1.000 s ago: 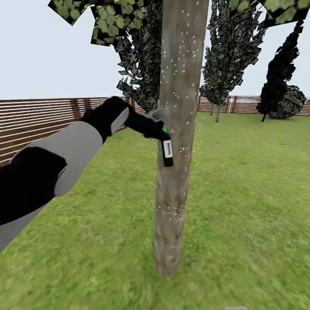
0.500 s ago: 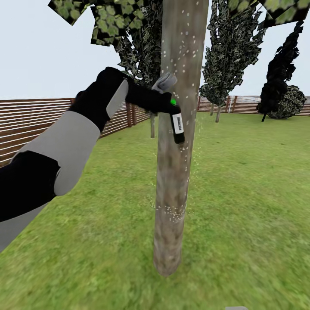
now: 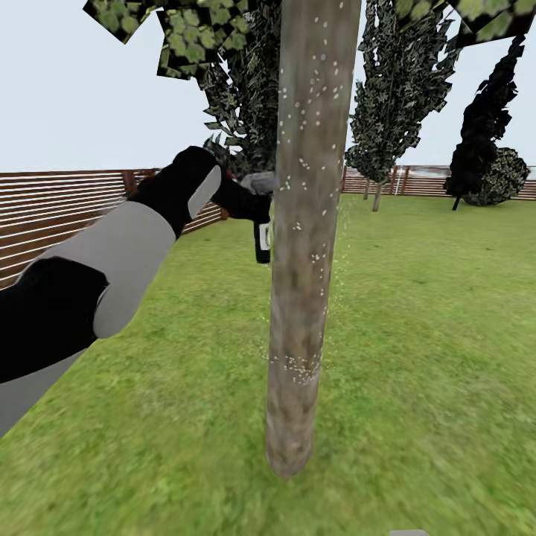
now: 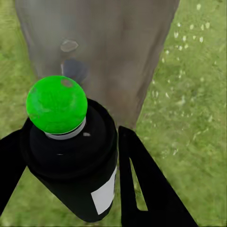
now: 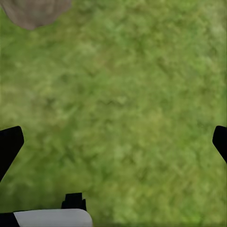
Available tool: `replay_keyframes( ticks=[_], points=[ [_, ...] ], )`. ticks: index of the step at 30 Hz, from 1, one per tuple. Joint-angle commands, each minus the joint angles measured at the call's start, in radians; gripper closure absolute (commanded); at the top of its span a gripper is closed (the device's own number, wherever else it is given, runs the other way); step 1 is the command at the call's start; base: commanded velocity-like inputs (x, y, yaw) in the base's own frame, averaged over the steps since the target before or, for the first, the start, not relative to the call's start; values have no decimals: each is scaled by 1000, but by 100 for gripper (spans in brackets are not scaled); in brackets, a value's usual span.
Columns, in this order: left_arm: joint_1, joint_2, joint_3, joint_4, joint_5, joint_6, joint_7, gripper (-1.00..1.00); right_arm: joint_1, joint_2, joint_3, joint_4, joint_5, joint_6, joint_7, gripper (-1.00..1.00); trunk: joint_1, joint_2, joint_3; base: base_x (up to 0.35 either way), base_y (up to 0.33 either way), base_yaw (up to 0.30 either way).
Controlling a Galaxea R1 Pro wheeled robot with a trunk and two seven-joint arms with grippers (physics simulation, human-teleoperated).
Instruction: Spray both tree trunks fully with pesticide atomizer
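Observation:
A tree trunk (image 3: 301, 260) of mottled grey-brown bark stands right in front of me, dotted with white pesticide (image 3: 314, 97) specks. My left gripper (image 3: 259, 212) is shut on the pesticide atomizer (image 3: 262, 244), held at the trunk's left edge, a little above mid-height. In the left wrist view the atomizer's (image 4: 71, 161) dark body and green dot sit between black fingers (image 4: 142, 184), close to the tree trunk (image 4: 104, 47). My right gripper (image 5: 115, 144) hangs open over grass, with the base of the tree trunk (image 5: 35, 12) at the frame's corner.
Green lawn (image 3: 424, 335) spreads all around. A brown slatted fence (image 3: 59, 208) runs along the left and back. Narrow dark cypress columns (image 3: 398, 89) and a dark bush (image 3: 495, 175) stand behind the trunk. Leafy canopy (image 3: 186, 37) hangs overhead.
The left gripper with the atomizer rose up and right across the trunk's front, then swung back left and slightly down to the trunk's left edge. The camera has not moved.

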Motion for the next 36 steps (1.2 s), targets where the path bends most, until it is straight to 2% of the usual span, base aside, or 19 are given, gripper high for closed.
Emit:
replay_keyframes(
  ticks=[1,2,5,7,8,9,10,11,14,28,30,34,36],
  points=[
    [-1,0,4,65,16,-6,47,100,0,0,0,0,0,0,0,-100,0,0,0,0,0,0],
    [-1,0,4,87,18,-19,60,100,0,0,0,0,0,0,0,-100,0,0,0,0,0,0],
    [2,0,5,197,21,-126,72,100,0,0,0,0,0,0,0,-100,0,0,0,0,0,0],
    [20,0,4,217,23,-199,70,100,0,0,0,0,0,-1,0,-100,0,0,0,0,0,0],
    [30,0,3,223,25,-225,31,100,0,0,0,0,-1,-1,0,-100,0,0,0,0,0,0],
    [39,0,3,225,25,-247,-80,100,0,-1,-1,0,-1,-1,0,-100,0,0,0,0,0,0],
    [42,0,4,226,25,-275,-140,100,0,-1,-1,0,-1,-1,0,-100,0,0,0,0,0,0],
    [47,0,4,230,24,-292,-170,100,0,-1,-1,0,-1,-1,0,-100,0,0,0,0,0,0],
    [58,0,6,274,23,-338,-201,100,0,-2,0,0,0,-1,0,-100,0,0,0,-35,0,0],
    [73,0,5,294,23,-351,-202,100,0,-2,0,0,0,-1,0,-100,0,0,0,-177,0,0],
    [105,0,3,294,22,-352,-161,100,0,-2,0,0,0,-1,0,-100,0,0,0,-13,0,0],
    [114,0,-1,286,23,-353,-112,100,0,-2,0,0,0,-2,0,-100,0,0,0,-3,0,0],
    [114,0,-1,281,24,-353,-36,100,0,-2,0,0,0,-2,0,-100,0,0,0,0,0,0]
  ],
)
